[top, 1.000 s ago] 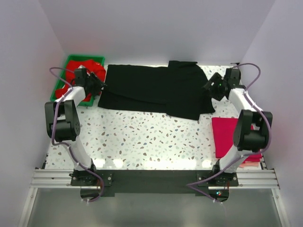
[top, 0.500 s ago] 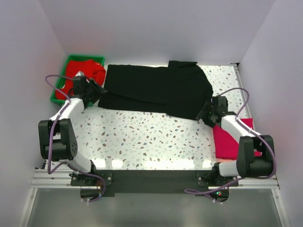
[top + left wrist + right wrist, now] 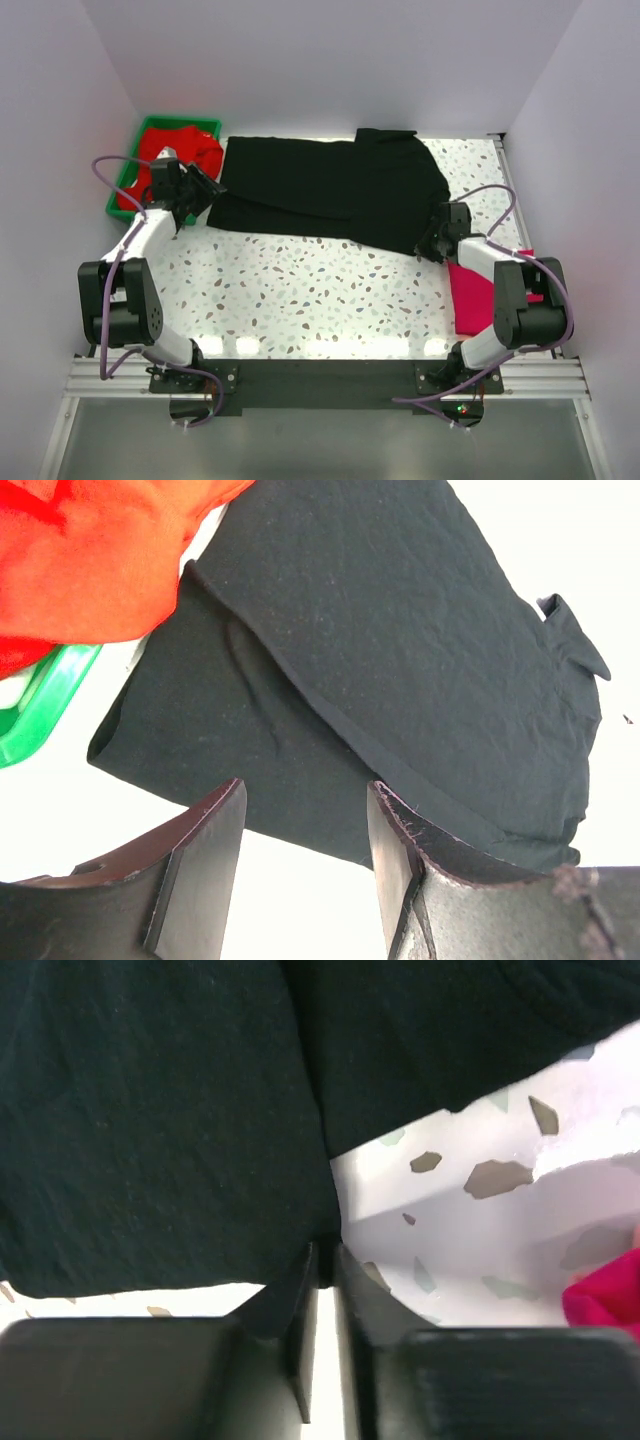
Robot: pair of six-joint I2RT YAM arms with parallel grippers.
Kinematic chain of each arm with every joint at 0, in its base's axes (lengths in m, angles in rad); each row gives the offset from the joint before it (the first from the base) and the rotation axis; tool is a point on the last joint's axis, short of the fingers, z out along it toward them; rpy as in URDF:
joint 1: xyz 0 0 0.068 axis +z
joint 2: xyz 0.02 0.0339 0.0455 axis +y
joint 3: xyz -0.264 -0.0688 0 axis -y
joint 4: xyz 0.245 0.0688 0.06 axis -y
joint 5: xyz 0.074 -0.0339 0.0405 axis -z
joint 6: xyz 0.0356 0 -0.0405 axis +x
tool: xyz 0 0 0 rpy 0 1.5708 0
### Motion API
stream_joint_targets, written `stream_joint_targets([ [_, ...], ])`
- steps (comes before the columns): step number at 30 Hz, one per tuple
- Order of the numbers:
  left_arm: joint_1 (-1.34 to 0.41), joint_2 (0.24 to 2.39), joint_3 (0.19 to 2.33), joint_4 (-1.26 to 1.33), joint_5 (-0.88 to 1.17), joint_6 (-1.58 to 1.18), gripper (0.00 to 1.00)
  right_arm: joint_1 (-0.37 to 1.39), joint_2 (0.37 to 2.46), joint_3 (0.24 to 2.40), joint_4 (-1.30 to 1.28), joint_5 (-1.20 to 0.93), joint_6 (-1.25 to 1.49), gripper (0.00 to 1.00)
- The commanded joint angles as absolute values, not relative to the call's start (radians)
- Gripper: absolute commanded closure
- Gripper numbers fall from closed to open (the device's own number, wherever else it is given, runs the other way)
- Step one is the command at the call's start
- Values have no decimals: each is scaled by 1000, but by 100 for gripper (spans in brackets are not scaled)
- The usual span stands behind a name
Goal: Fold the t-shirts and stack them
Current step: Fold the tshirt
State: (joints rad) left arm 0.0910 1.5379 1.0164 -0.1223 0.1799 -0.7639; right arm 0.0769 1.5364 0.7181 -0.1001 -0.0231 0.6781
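One green tray (image 3: 185, 121): red t-shirts (image 3: 185, 148) inside.
Left hand (image 3: 305, 790): spread beside black t-shirt (image 3: 400, 650), unchanged.
Right hand (image 3: 322, 1255): pinching the black t-shirt's hem; wider before.

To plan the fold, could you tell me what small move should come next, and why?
Probably lift the near right corner of the black t-shirt with the right pincer and fold it back over the shirt: the left pincer hangs open, while the right pincer looks already shut on the near right corner.
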Motion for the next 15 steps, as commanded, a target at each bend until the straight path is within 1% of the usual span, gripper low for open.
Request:
stream_joint_targets([
  [1, 89, 1512, 1028, -106, 198, -739, 44, 81, 1517, 758, -84, -55, 695, 91],
  [2, 89, 1514, 1028, -104, 199, -739, 44, 83, 1513, 768, -101, -69, 695, 96],
  [5, 90, 1526, 1029, -103, 199, -741, 44, 81, 1493, 836, -152, -113, 693, 100],
  [10, 89, 1565, 1035, -94, 199, -750, 44, 83, 1532, 1021, -241, -182, 686, 100],
  [15, 89, 1629, 1071, -89, 210, -761, 44, 80, 1666, 1213, -267, -227, 709, 100],
])
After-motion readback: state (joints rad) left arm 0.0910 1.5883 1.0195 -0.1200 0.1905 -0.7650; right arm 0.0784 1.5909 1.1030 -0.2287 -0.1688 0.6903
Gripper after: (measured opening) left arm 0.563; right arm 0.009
